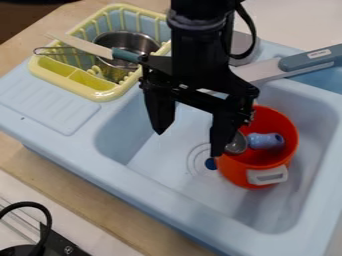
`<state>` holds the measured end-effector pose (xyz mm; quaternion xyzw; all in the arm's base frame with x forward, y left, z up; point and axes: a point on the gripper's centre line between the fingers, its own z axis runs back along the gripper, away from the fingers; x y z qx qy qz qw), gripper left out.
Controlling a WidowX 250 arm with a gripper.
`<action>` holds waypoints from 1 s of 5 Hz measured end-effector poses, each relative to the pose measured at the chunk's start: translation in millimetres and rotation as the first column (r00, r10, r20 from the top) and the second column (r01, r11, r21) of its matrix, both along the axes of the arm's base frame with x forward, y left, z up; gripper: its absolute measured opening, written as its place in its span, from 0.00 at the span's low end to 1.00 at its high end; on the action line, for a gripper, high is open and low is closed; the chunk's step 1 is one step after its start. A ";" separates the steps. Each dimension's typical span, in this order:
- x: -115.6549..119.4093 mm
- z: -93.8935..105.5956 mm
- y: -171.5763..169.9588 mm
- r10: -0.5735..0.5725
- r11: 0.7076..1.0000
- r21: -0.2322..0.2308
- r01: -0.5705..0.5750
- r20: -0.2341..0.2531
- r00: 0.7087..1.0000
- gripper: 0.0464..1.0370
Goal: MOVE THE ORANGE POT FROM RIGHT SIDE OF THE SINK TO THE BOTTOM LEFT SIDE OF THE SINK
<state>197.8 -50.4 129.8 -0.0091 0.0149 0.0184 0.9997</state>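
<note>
My gripper (187, 142) hangs over the middle of the light blue sink (270, 227), its two black fingers spread wide with nothing between them. The orange pot (234, 172) sits in the right part of the basin, just right of the right finger, which overlaps its left edge in the view. Inside the pot are a small metallic round item (237, 144) and a light blue piece (266, 141). A white handle (268, 175) sticks out on the pot's near side. Part of the pot's upper left rim is hidden behind the gripper.
At the upper left stands a yellow dish rack (80, 87) holding a metal pot (127, 42) and a knife (87, 45). A grey-blue handled utensil (307, 59) lies across the sink's back right. A black cable (45, 215) curls at the lower left.
</note>
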 end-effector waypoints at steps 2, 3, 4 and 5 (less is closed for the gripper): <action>3.0 -12.5 -17.1 -0.069 0.998 -0.015 0.069 -0.042 0.997 0.96; 11.8 -9.5 -39.0 -0.138 0.990 -0.029 0.137 -0.017 0.990 0.96; 17.3 -7.0 -54.4 -0.176 0.984 -0.012 0.176 0.003 0.984 0.96; 26.7 -12.5 -67.9 -0.112 0.994 0.022 0.111 0.084 0.990 0.96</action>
